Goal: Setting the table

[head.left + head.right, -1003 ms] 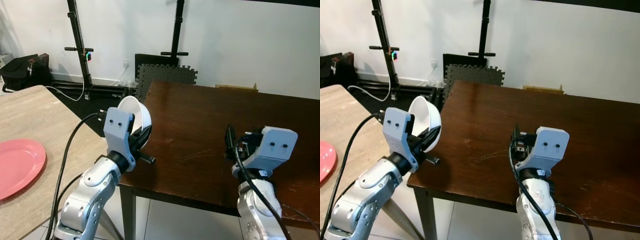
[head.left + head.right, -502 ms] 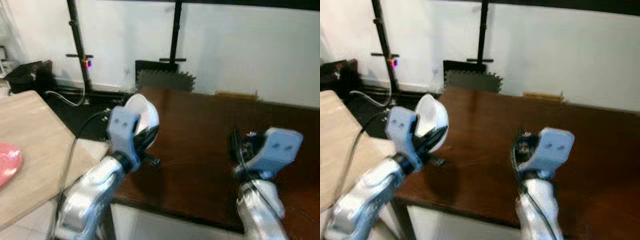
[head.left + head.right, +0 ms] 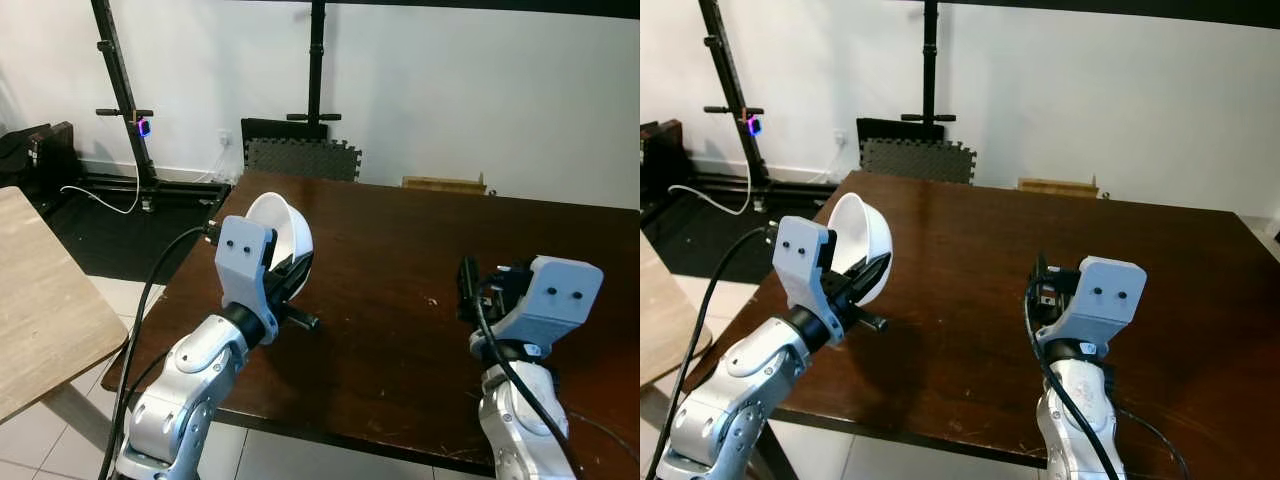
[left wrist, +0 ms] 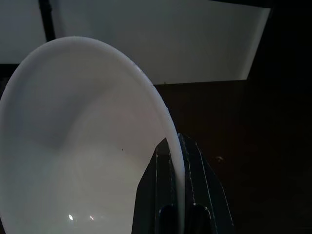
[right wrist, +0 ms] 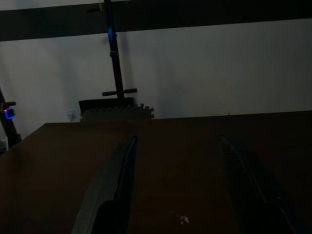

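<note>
Your left gripper: clamped on the rim of the white bowl, tilted above the dark table, near its left edge | your right gripper: fingers spread, empty, over the table's right part.

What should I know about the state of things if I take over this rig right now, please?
Left tool: shut on the rim of the white bowl, held tilted above the near left part of the dark wooden table.
Right tool: open and holding nothing, raised over the table's near right side.
Done: bowl brought to the table.
Left: set the bowl down and release it. A light wooden table stands to the robot's left.
</note>
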Tool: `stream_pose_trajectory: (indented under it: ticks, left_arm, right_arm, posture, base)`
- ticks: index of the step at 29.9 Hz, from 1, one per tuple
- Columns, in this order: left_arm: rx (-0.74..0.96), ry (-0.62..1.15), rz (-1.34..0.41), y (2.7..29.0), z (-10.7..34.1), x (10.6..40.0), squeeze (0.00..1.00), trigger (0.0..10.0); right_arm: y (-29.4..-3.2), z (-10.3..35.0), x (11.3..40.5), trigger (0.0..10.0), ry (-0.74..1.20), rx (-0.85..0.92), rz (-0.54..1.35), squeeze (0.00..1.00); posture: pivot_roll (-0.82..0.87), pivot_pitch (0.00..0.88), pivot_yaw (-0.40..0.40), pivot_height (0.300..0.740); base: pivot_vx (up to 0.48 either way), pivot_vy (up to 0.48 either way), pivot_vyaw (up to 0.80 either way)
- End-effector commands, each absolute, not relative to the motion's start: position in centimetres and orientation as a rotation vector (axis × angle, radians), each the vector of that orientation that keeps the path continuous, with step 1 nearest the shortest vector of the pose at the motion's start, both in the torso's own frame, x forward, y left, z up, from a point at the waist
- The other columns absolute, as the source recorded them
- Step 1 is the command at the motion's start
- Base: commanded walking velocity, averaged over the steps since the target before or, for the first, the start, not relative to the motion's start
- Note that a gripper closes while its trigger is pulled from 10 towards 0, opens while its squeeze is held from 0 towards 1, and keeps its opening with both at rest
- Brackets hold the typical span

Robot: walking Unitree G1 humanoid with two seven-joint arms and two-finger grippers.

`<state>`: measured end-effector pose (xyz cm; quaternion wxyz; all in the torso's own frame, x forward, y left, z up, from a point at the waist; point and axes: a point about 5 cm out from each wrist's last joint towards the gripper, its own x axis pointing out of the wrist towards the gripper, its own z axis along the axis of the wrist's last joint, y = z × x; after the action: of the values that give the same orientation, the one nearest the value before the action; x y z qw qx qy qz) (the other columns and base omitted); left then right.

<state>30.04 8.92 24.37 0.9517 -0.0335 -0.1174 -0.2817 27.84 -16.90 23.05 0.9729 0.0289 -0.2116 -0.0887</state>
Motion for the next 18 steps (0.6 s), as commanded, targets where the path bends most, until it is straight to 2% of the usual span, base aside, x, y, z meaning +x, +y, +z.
stream_pose_trajectory:
  ticks: [1, 7, 18]
  left_arm:
    - [-0.066, -0.241, -0.569, 9.06, 24.35, 29.90, 0.00, 10.0]
    - [-0.061, -0.247, -0.572, 9.04, 24.39, 29.88, 0.00, 10.0]
    - [-0.066, -0.244, -0.575, 8.96, 24.34, 29.81, 0.00, 10.0]
  right_arm:
    - [-16.91, 22.99, 27.79, 10.0, -0.424, 0.055, -0.181, 0.00]
    - [-16.87, 23.00, 27.82, 10.0, -0.425, 0.055, -0.178, 0.00]
    - [-16.89, 22.95, 27.75, 10.0, -0.420, 0.054, -0.180, 0.00]
  posture:
    - [0.05, 0.022, 0.012, 0.740]
    - [0.05, 0.022, 0.011, 0.740]
    - [0.05, 0.030, 0.012, 0.740]
  base:
    - [0.000, 0.000, 0.00]
    - [0.000, 0.000, 0.00]
    - [0.000, -0.404, 0.00]
